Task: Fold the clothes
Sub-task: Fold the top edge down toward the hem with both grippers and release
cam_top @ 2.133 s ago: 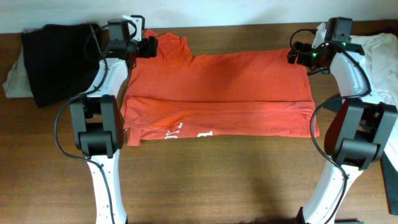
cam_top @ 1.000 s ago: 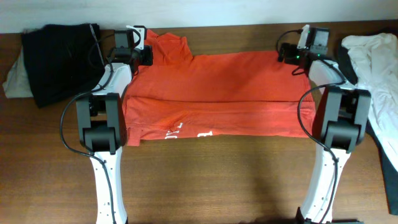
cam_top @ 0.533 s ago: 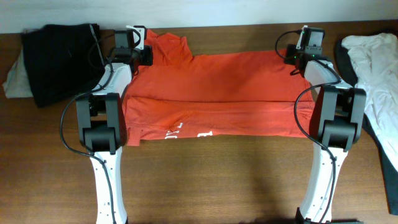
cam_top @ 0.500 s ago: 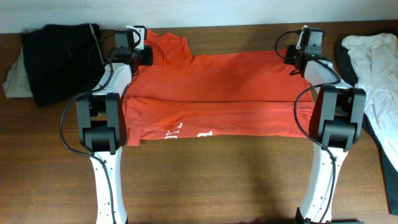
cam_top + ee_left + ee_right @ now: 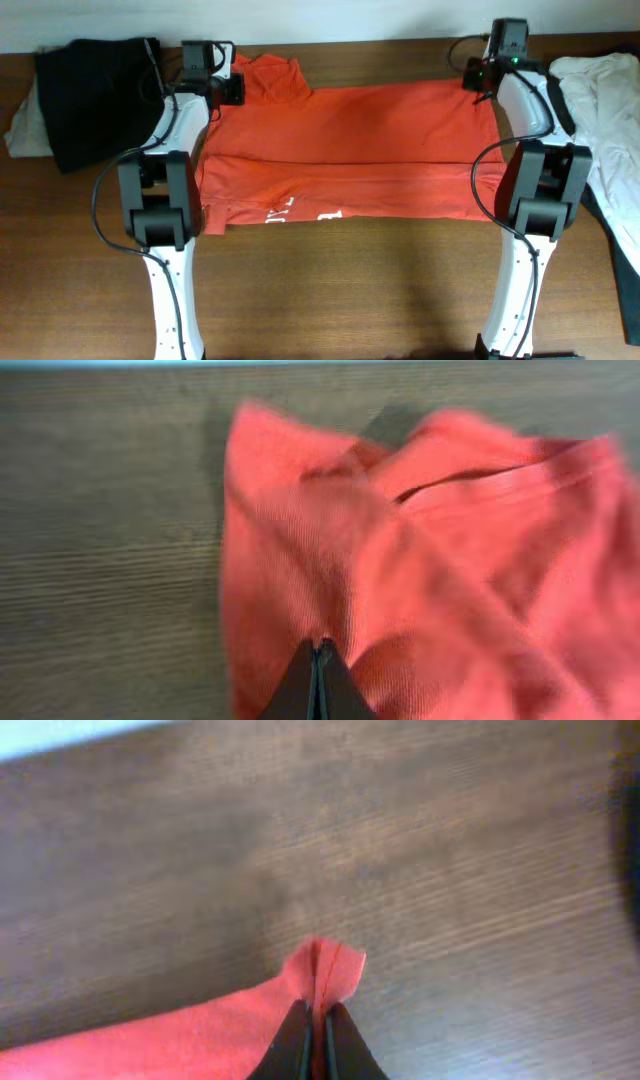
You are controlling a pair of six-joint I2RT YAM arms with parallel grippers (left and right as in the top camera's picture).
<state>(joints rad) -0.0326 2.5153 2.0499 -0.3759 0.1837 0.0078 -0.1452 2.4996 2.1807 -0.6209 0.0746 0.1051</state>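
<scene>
An orange-red T-shirt (image 5: 350, 150) lies spread across the table, its near part folded over with white lettering showing at the front edge. My left gripper (image 5: 232, 88) is shut on the shirt's far left corner; in the left wrist view the closed gripper (image 5: 317, 650) pinches bunched orange fabric (image 5: 420, 580). My right gripper (image 5: 484, 78) is shut on the far right corner; in the right wrist view the gripper (image 5: 317, 1012) clamps a small fold of the orange hem (image 5: 325, 965) above the wood.
A black garment (image 5: 95, 95) lies on a pale cloth (image 5: 22, 130) at the back left. White clothing (image 5: 605, 110) over something dark sits at the right edge. Bare wooden table (image 5: 340, 280) runs along the front between the arm bases.
The right gripper has closed on the shirt's far right corner. The left gripper has taken its grip and hardly moved.
</scene>
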